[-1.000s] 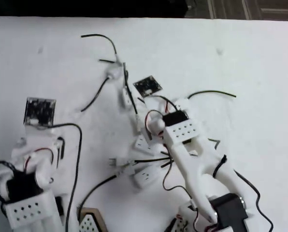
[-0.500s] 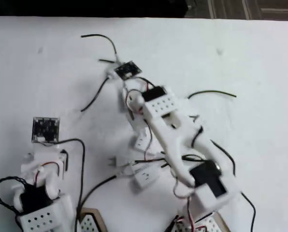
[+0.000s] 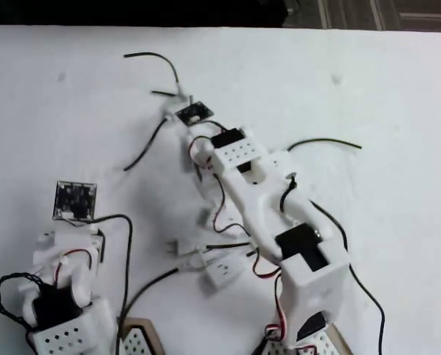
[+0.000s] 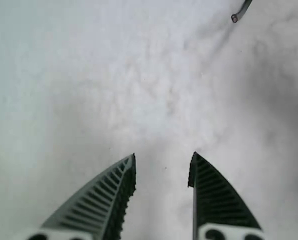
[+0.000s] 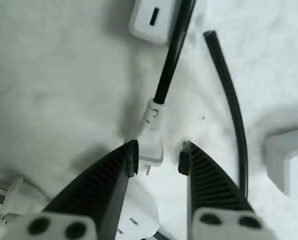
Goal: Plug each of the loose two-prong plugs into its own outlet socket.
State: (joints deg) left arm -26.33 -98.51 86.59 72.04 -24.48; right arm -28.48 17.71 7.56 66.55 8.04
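A white two-prong plug (image 5: 151, 142) on a black cord (image 5: 173, 50) lies on the white table. My right gripper (image 5: 158, 155) is open, with one finger on each side of the plug body. Just beyond it along the cord sits a white outlet socket (image 5: 151, 19). From above, the right arm (image 3: 246, 188) stretches to the far plug (image 3: 177, 111). Nearer the front lie another socket (image 3: 224, 271) and a loose plug (image 3: 182, 253). My left gripper (image 4: 164, 167) is open over bare table, and its arm (image 3: 65, 259) sits at the front left.
Loose black cords (image 3: 150, 140) curl across the far table, one (image 3: 324, 142) to the right of the arm. A cord end (image 4: 237, 15) lies ahead of the left gripper. Another white socket block (image 5: 289, 160) lies beside the right gripper. A wooden-edged base (image 3: 135, 336) sits at the front.
The right arm swung from the socket cluster toward the far left and now straddles the far plug. The left arm drew back slightly toward the front edge.
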